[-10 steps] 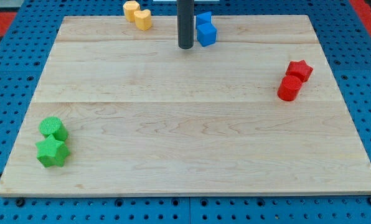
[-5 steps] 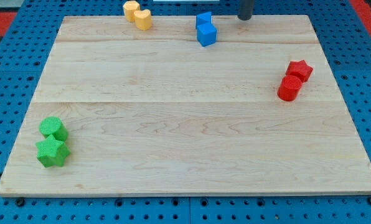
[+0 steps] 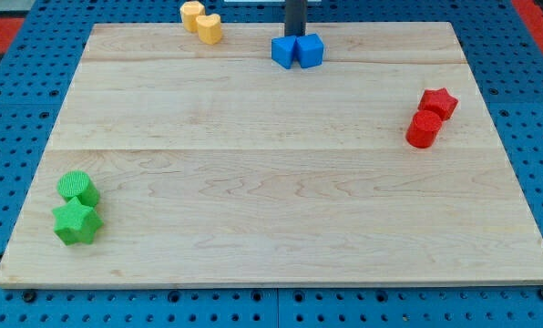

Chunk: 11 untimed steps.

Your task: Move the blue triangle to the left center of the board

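Note:
The blue triangle (image 3: 283, 52) lies near the board's top edge, at the middle, touching a blue cube (image 3: 310, 50) on its right. My tip (image 3: 294, 35) stands just behind the two blue blocks, at the seam between them, touching or nearly touching them. The wooden board (image 3: 271, 182) fills most of the view.
Two yellow blocks (image 3: 201, 21) sit at the top edge, left of the blue pair. A red star (image 3: 438, 102) and a red cylinder (image 3: 424, 129) are at the right. A green cylinder (image 3: 77, 188) and a green star (image 3: 76, 221) are at the bottom left.
My tip went from left of the blue blocks, round the top right, to behind them. The blue pair has turned from stacked front-to-back to side by side and shifted slightly left.

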Tool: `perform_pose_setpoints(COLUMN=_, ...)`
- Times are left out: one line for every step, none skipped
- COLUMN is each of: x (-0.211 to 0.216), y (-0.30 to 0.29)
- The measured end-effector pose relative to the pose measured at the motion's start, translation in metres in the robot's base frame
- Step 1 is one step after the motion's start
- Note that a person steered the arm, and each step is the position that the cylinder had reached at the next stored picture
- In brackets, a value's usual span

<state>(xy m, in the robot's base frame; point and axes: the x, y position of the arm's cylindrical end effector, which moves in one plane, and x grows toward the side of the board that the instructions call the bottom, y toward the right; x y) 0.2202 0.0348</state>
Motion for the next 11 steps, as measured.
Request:
perform_pose_setpoints(x=-0.022, y=0.04)
perform_pose_setpoints(x=-0.013, y=0.078)
perform_pose_setpoints(x=0.007, y=0.065)
perform_pose_setpoints(x=0.012, y=0.01)
perform_pose_setpoints(x=0.027, y=-0.01)
perform_pose_setpoints(x=0.03, y=-0.04)
perform_pose_setpoints(x=0.031, y=-0.111)
perform_pose_setpoints(x=0.041, y=-0.144)
perform_pose_setpoints(x=0.083, y=-0.197)
perform_pose_setpoints(x=0.098, y=-0.236)
perform_pose_setpoints(x=0.112, y=-0.218)
